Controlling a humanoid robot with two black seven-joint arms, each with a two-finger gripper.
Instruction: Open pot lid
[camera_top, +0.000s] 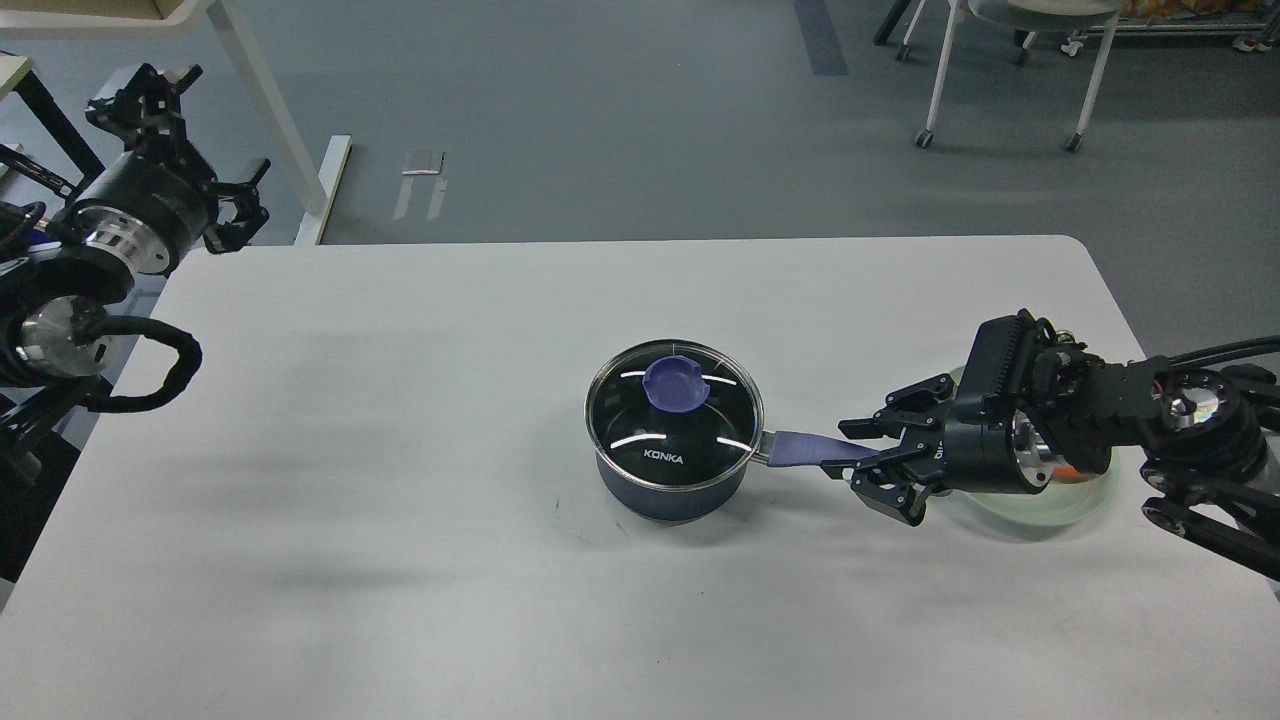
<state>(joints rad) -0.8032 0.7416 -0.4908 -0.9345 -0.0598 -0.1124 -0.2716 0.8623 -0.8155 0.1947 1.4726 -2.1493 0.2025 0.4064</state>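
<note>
A dark blue pot (672, 480) marked KONKA stands at the middle of the white table (400, 450). Its glass lid (640, 420) sits closed on it, with a blue knob (676, 384) on top. The pot's blue handle (800, 448) points right. My right gripper (862, 458) is open, with its fingers above and below the far end of the handle. My left gripper (195, 140) is open and empty, raised beyond the table's far left corner, far from the pot.
A pale green plate (1085, 500) lies on the table under my right wrist. A wheeled chair (1010, 70) stands on the floor at the back right. A white desk leg (265, 110) stands at the back left.
</note>
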